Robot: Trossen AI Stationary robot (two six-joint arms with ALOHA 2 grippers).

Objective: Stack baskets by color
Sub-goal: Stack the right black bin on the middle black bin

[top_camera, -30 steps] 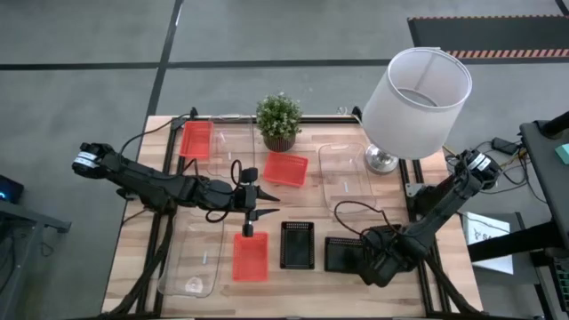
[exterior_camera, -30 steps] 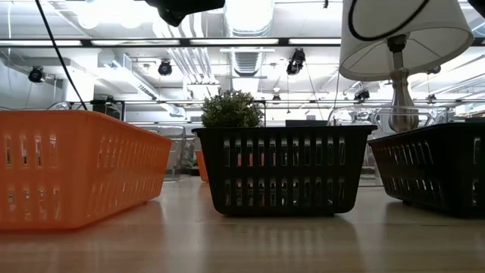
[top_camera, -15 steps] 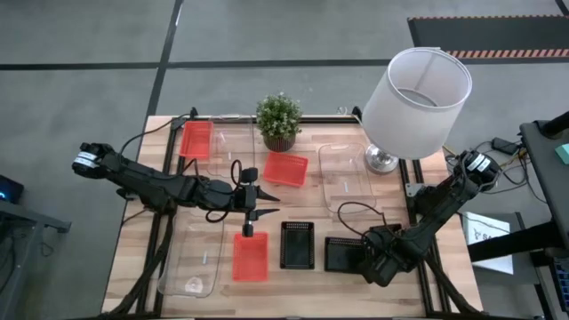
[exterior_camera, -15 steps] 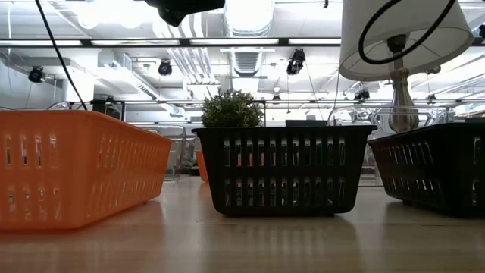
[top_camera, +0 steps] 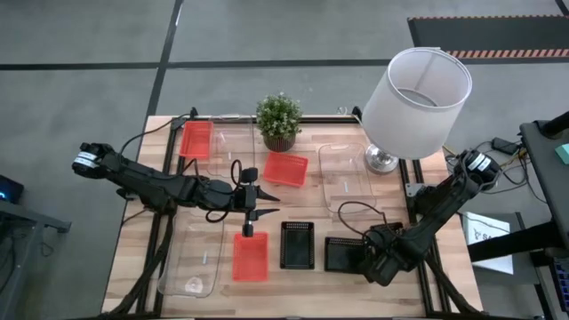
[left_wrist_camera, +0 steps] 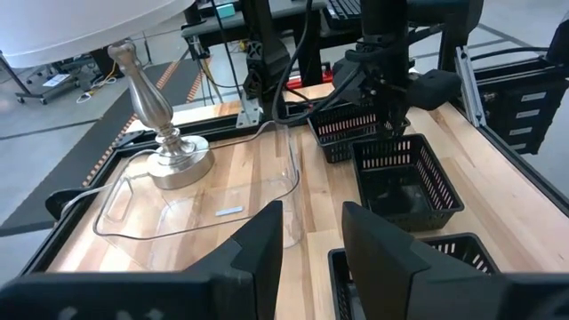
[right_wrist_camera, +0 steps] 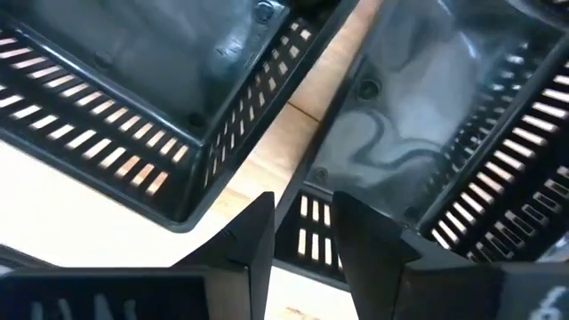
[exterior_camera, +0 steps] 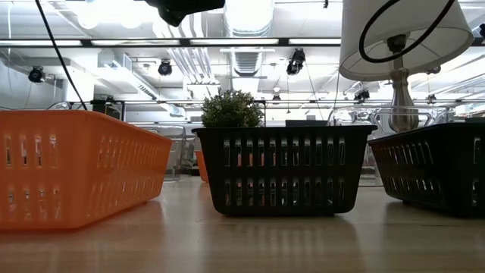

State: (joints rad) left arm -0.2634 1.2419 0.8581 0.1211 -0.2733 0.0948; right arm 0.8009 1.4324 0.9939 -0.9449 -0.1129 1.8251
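Sitting on the tabletop [top_camera: 302, 280] before the potted plant [top_camera: 278, 120]: clear basket [top_camera: 191, 258] front-left of it, red-orange basket [top_camera: 250, 256] and near black basket [top_camera: 297, 244] straight in front, far black basket [top_camera: 342, 253] front-right. Hovering over the red-orange basket, left end effector [top_camera: 248, 224], fingers apart, empty. Clamped on the far black basket's wall, right end effector [top_camera: 363, 256]

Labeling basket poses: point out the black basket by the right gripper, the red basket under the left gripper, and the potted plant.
black basket [top_camera: 340, 254], high view, exposed floor left of the gripper
red basket [top_camera: 251, 258], high view, floor centre
potted plant [top_camera: 279, 116], high view, foliage centre
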